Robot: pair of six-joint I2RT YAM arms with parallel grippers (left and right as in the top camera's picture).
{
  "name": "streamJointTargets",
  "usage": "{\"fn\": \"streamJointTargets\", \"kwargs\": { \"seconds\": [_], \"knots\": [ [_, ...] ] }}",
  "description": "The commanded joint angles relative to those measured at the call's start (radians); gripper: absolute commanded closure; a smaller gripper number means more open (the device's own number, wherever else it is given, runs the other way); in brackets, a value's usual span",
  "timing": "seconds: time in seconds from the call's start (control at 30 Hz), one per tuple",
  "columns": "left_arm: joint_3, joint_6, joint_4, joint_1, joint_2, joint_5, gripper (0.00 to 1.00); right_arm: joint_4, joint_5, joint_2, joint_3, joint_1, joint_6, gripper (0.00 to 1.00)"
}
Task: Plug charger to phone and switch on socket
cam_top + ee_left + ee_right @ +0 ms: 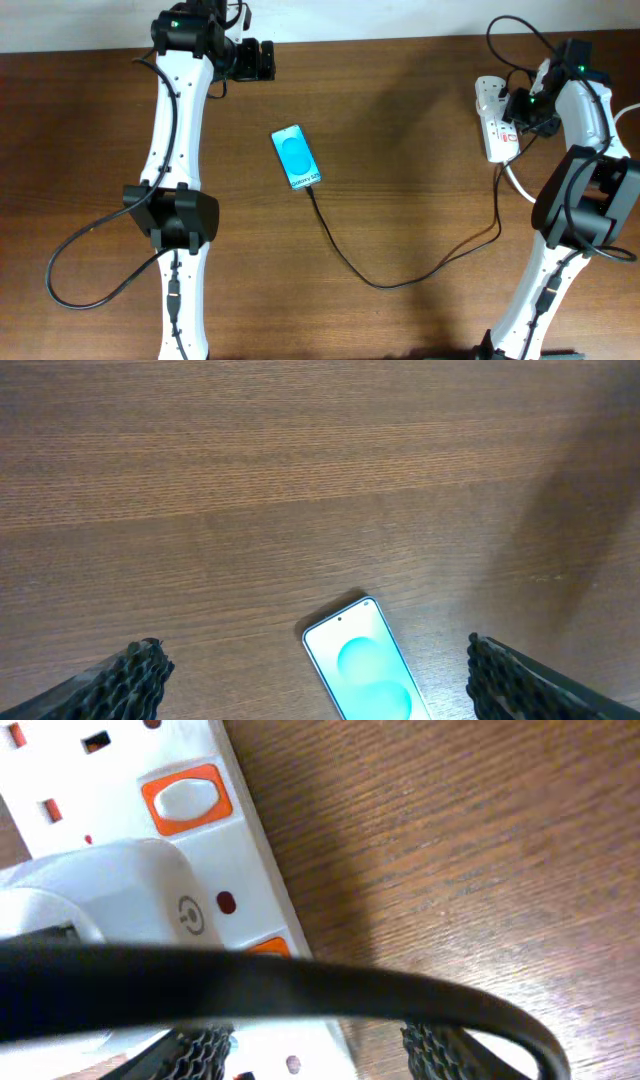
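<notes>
The phone (297,158) lies face up mid-table with its cyan screen lit; it also shows in the left wrist view (365,672). The charger's thin black cable (380,284) meets the phone's lower end and loops right up to the socket (489,98), a white power strip at the far right. My left gripper (263,60) is open and empty, held above the table behind the phone (312,652). My right gripper (517,112) is open low over the socket (190,850), its fingers (320,1055) astride the strip's edge beside an orange-red switch (185,798).
A white adaptor (110,895) sits plugged in the strip. A thick black cable (300,985) crosses close in front of the right wrist camera. The strip's white cord (520,185) runs under the right forearm toward the right edge. Black arm cables loop at the left front (70,262).
</notes>
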Motion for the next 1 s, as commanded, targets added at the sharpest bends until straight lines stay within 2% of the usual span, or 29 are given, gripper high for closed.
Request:
{"fn": "streamJointTargets", "kwargs": {
  "seconds": [0.0,0.4,0.97],
  "knots": [
    [0.021,-0.002,-0.001,0.005,-0.005,-0.007,0.01,0.005,0.040,-0.016,0.008,0.020,-0.063,0.41],
    [0.021,-0.002,-0.001,0.005,-0.005,-0.007,0.01,0.085,0.035,-0.016,0.008,0.021,-0.006,0.37],
    [0.021,-0.002,-0.001,0.005,-0.005,-0.007,0.01,0.047,-0.084,-0.005,-0.019,0.031,-0.006,0.36]
  ]
}}
